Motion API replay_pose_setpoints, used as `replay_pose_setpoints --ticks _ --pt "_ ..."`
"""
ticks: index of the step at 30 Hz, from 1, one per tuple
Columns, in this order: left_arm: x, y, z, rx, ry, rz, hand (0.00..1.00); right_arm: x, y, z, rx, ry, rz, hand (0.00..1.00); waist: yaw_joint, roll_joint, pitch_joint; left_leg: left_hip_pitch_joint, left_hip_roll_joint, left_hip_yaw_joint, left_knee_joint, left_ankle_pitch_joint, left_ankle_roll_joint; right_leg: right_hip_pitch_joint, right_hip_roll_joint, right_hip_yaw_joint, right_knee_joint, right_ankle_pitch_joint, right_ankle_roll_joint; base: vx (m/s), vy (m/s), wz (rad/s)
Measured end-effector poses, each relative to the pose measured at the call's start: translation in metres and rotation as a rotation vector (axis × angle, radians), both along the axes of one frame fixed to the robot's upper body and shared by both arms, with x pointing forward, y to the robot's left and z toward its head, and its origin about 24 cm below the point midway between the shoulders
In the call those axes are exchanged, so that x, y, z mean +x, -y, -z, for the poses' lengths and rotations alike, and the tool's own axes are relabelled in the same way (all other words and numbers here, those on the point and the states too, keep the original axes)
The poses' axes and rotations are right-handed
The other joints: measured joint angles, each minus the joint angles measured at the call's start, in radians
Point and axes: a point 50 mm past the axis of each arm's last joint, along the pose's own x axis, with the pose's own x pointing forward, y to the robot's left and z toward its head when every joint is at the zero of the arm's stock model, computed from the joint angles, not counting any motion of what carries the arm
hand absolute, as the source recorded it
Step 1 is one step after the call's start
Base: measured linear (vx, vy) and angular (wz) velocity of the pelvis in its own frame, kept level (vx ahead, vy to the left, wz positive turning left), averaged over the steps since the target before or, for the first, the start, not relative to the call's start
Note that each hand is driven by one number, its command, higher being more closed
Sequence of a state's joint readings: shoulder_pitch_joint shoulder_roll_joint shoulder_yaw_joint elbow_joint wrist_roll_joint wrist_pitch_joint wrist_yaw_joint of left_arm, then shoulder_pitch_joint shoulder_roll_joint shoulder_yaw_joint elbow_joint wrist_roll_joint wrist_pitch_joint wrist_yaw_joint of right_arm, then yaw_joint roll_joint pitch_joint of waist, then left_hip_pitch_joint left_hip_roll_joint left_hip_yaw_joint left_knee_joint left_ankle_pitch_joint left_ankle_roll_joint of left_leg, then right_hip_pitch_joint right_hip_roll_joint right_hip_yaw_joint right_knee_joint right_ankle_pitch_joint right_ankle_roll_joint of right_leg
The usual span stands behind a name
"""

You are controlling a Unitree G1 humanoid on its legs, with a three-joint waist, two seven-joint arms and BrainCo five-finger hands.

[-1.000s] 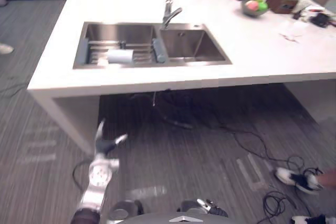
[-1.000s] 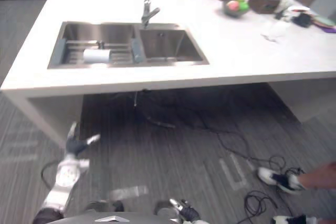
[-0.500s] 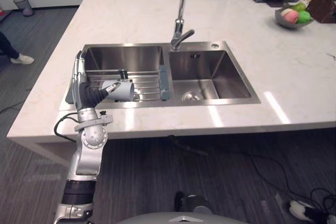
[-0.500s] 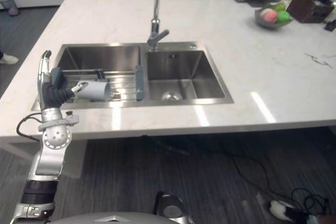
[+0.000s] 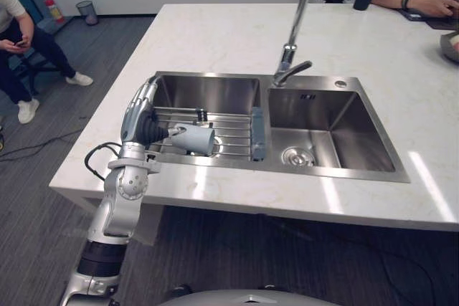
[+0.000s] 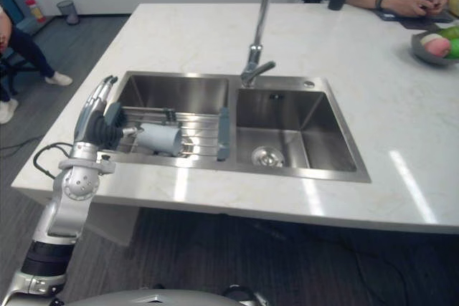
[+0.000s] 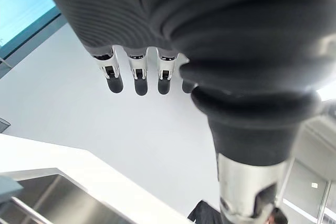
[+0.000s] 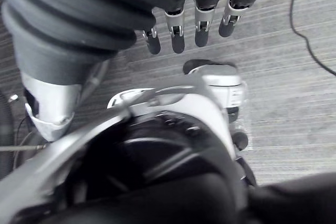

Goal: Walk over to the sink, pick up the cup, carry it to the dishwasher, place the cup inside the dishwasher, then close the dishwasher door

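**Cup [image 5: 192, 139] on sink rack, left hand [image 5: 140, 116] beside it**

The cup was seen lying on its side on the wire rack [image 5: 229, 128] in the left basin of the sink [image 5: 326, 171], which was set into the white worktop [image 5: 215, 34]. The left hand was held upright at the basin's left edge, just beside the cup, with fingers straight and the thumb pointed toward the cup. Contact could not be judged. The right hand [image 8: 175, 31] was hung above the floor [image 8: 294, 77], fingers straight and relaxed.
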State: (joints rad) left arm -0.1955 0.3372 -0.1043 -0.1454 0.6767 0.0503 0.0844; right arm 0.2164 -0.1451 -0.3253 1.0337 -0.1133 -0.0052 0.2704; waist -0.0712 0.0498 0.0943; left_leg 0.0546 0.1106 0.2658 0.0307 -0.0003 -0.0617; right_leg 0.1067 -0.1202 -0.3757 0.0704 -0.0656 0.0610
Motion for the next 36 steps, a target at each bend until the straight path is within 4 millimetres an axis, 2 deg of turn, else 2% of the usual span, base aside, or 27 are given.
replay_pose_setpoints --ticks 4,8,12,21,26,29,36 --pt "0.011 -0.003 0.010 0.122 -0.114 0.018 0.00 0.024 0.001 -0.005 -0.114 0.066 -0.061 0.00 -0.013 0.006 -0.002 0.035 -0.024 -0.022 -0.086 0.053 0.011 0.014 -0.010 -0.024 -0.020 0.011 0.017 -0.06 0.034 0.20" --pt "0.014 -0.009 0.013 0.165 -0.162 0.021 0.00 0.035 0.003 -0.009 -0.190 0.107 -0.112 0.00 -0.020 0.005 -0.003 0.044 -0.023 -0.020 -0.111 0.070 0.010 0.014 -0.003 -0.022 -0.041 0.018 0.015 -0.08 -0.003 -0.06" --pt "0.016 -0.009 0.011 0.184 -0.166 0.038 0.00 0.034 -0.001 -0.008 -0.246 0.099 -0.176 0.00 -0.026 0.003 -0.005 0.045 -0.024 -0.018 -0.116 0.070 0.010 0.029 0.003 -0.022 -0.076 0.040 0.017 -0.02 0.001 -0.03" --pt "0.019 -0.003 0.005 0.229 -0.158 0.086 0.00 0.034 -0.002 -0.009 -0.314 0.108 -0.187 0.00 -0.049 -0.012 -0.023 0.040 -0.031 0.010 -0.116 0.064 0.010 0.043 0.008 -0.010 -0.143 0.092 0.026 0.03 0.006 -0.06" --pt "0.023 0.008 0.000 0.278 -0.154 0.131 0.00 0.034 -0.002 -0.009 -0.312 0.120 -0.189 0.00 -0.051 -0.012 -0.025 0.062 -0.031 0.033 -0.117 0.056 0.009 0.056 0.008 0.010 -0.150 0.094 0.024 0.00 0.003 -0.12" --pt "0.030 0.011 0.000 0.326 -0.173 0.141 0.00 0.034 -0.002 -0.009 -0.313 0.123 -0.188 0.00 -0.065 -0.012 -0.025 0.065 -0.032 0.036 -0.117 0.053 0.008 0.056 0.007 0.016 -0.152 0.093 0.023 -0.03 0.000 -0.09" --pt "0.038 0.006 0.010 0.382 -0.241 0.124 0.00 0.034 0.000 -0.010 -0.315 0.143 -0.183 0.00 -0.082 -0.007 -0.030 0.051 -0.033 0.055 -0.117 0.040 0.006 0.028 0.005 0.036 -0.156 0.093 0.023 0.00 0.007 -0.08"
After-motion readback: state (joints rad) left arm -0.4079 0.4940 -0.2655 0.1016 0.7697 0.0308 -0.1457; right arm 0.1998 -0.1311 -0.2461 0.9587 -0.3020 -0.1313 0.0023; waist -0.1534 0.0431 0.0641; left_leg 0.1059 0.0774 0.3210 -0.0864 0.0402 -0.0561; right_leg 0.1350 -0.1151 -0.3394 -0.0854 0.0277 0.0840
